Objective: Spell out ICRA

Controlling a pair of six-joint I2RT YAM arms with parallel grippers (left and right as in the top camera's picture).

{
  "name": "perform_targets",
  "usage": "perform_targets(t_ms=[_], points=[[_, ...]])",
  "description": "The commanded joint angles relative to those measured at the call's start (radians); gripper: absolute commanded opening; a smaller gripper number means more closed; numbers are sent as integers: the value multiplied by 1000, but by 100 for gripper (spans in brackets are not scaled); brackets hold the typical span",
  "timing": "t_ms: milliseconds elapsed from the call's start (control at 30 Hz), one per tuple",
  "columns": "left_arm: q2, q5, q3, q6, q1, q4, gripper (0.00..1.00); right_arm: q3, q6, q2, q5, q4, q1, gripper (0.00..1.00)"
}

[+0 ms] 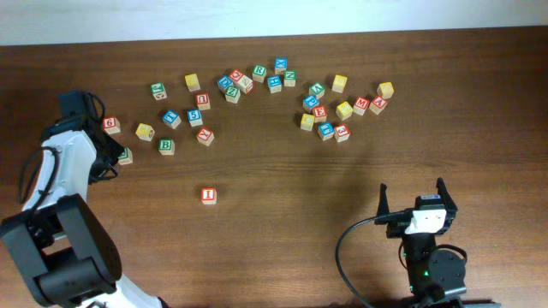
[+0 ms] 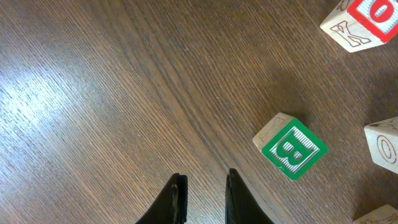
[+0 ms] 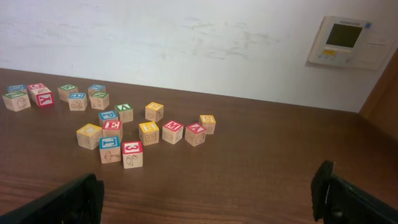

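Dark wood table [image 1: 282, 257], cubes strewn in two loose clusters along the far side. The I cube [image 1: 208, 195] stands alone, near and left of middle, well apart from both clusters. It reads as the word's first letter set down, so C looks due next.

The left arm [image 1: 64, 162] reaches over the near-left edge of the left cluster. On the left gripper [image 2: 206, 175] the jaws are narrow with nothing between them, over bare wood. The B cube [image 2: 290, 146], green, lies just right of it and is not wanted. On the right gripper [image 1: 413, 198] the jaws are wide and empty, parked near-right.

To do it well:
- Spread the left jaws past cube width before descending.
- Square them to two flat faces, not corners.
- Approach where the neighbours leave room.
- Set C just right of I, letter up and edges in line, leaving space further right for R and A.

Hard to make out:
- Which cube bears C: there are several yellow ones, and the yellow cube [image 1: 145, 131] close to the left arm is unreadable overhead.
- The left gripper itself, hidden under its arm overhead.
- R and A, not surely read; a red-topped cube [image 3: 196, 130] in the right cluster may be A.
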Motion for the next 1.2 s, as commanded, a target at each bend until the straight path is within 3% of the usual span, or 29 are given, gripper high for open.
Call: perform_targets(t_ms=[0,133,333,433,500,700,733,800,833,867,900,1167], points=[[-22,4,-10,-13,5,3,14,-5,5,-8,-5,-8,-6,98],[-22,3,-10,-13,5,3,16,-5,5,-8,-5,-8,-6,99],[-22,3,-10,-13,5,3,6,-5,5,-8,-5,-8,-6,98],[-22,3,-10,-13,5,3,15,-5,5,-8,-5,-8,-6,98],[-22,3,-10,-13,5,3,15,-5,5,-8,-6,-8,-6,98],[-22,3,-10,-13,5,3,0,-5,5,-8,-5,-8,-6,98],[-22,3,-10,-13,5,3,5,-5,5,-8,-5,-8,-6,98],[-22,3,-10,-13,5,3,29,-5,5,-8,-5,-8,-6,98],[-22,3,-10,-13,5,2,53,-5,5,-8,-5,-8,-6,98],[-22,3,-10,-13,5,2,91,-5,5,-8,-5,-8,-6,98],[-22,3,-10,-13,5,2,99,-5,5,-8,-5,-8,-6,98],[-22,3,-10,-13,4,2,99,-5,5,-8,-5,-8,-6,98]])
